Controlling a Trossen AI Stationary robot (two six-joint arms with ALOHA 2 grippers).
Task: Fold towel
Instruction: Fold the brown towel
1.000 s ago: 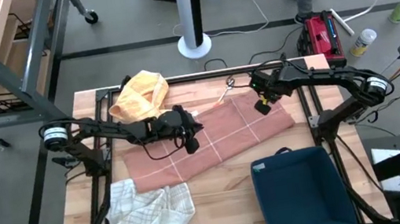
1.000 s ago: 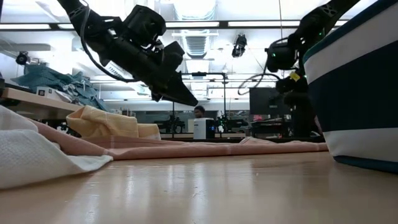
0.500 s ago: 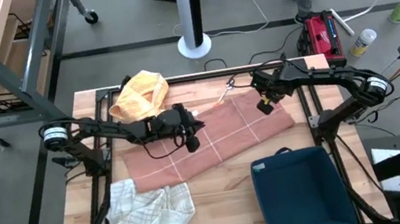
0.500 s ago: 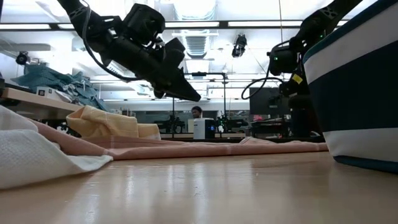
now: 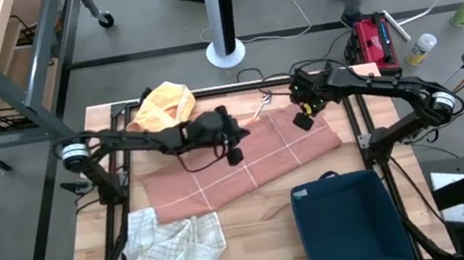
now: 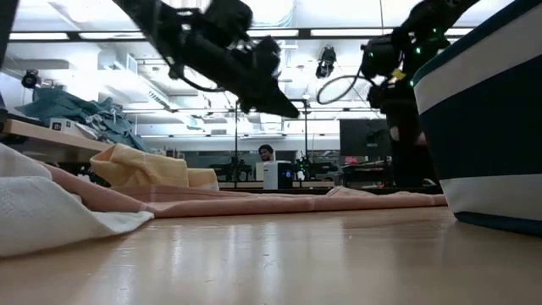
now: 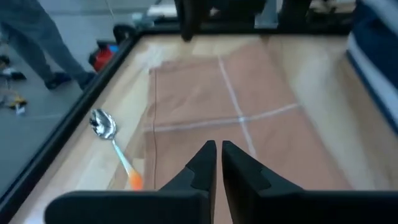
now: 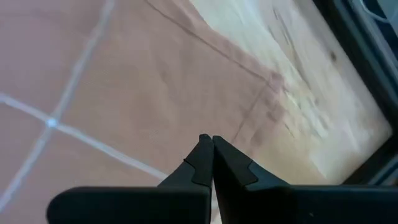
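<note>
The salmon towel [image 5: 247,169] with thin white lines lies spread flat on the wooden table, with one long edge toward the far side. My left gripper [image 5: 237,154] hangs above the towel's middle left part, shut on nothing; its wrist view shows the fingertips [image 7: 217,149] over the cloth [image 7: 236,106]. My right gripper [image 5: 303,122] is shut and empty above the towel's far right corner region [image 8: 261,87]. In the low view both grippers are well above the towel [image 6: 279,202].
A yellow cloth [image 5: 164,108] lies bunched at the far left. A white checked towel [image 5: 172,250] lies at the near left. A dark blue bin [image 5: 352,223] stands at the near right. A spoon with an orange handle [image 5: 261,104] lies beside the towel's far edge.
My left gripper has risen and moved toward the table's right and far side, over the towel. My right gripper has risen a little and tipped. The towel has stayed flat where it was.
</note>
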